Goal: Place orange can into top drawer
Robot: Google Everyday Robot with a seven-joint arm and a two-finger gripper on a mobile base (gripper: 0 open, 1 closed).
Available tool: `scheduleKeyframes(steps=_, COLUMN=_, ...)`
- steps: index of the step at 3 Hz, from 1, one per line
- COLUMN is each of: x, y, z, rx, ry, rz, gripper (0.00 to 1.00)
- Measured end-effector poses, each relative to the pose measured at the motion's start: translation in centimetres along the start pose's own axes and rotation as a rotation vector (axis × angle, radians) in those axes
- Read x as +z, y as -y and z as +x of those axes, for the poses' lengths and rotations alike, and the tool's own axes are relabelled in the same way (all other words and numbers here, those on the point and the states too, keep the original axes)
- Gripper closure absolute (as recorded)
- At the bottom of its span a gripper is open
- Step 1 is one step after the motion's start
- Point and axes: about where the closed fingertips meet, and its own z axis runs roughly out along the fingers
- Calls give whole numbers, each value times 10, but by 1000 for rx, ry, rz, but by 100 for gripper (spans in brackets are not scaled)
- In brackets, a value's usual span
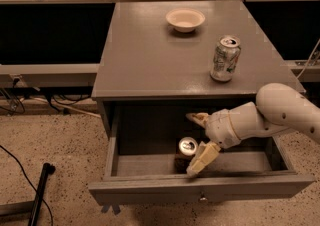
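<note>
While the orange can (187,150) is standing upright on the floor of the top drawer (150,191), silver top facing up, the gripper (192,145) is sitting right around it – jaws spread wide, gripping nothing. One finger (198,117) is hanging above and behind the can, clear of it; the other finger (204,156) is angling down just beside the can's right side, and whether it is touching is hard to call. So the can is sitting in the gap between them, near the drawer's front panel and about midway along its width.

Just below the gripper, the drawer is standing pulled out, its small knob (202,199) showing at the centre of the front. Back from the gripper, the white arm (280,112) is reaching in from the right, over the drawer's right wall.

Up above the gripper, on the grey cabinet top (145,60), a silver-green-white can (225,58) is standing near the front edge, right of centre – and farther back, well apart from the gripper, a pale bowl (185,20) is resting. Far off to the gripper's left, a black pole (40,195) is lying on the speckled floor (60,140).
</note>
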Motion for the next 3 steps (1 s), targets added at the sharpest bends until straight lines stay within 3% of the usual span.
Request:
scheduleKeyframes(steps=2, x=-15, y=-24, z=-24, rx=-83, ry=24, rz=14, gripper=0)
scheduleKeyframes(steps=3, x=-16, y=-26, z=-25, rx=-92, ry=26, rz=17, gripper=0)
